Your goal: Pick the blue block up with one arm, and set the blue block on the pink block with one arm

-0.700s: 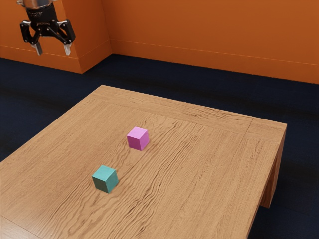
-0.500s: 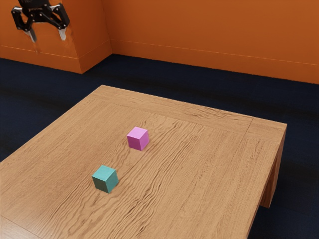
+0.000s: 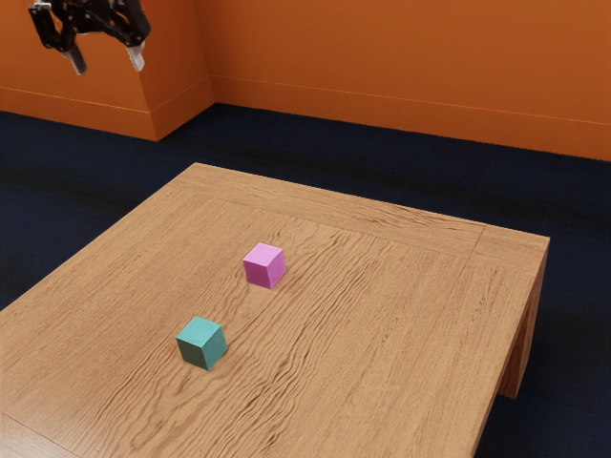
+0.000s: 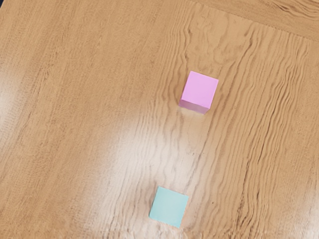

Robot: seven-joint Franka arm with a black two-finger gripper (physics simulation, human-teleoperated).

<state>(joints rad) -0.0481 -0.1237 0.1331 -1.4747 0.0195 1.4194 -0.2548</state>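
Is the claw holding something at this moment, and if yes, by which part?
Nothing is held. The claw hangs open, high up and away from both blocks. The blue block and the pink block rest apart on the table.

Wood table point(image 3: 401, 315), orange walls point(image 3: 401, 57), dk blue floor point(image 3: 315, 153)

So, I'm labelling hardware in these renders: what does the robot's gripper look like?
The gripper is black, built of angular linked segments that branch into two jaws. Each jaw ends in a short, narrow tip of paler grey. No cables, markings or labels can be made out on it.
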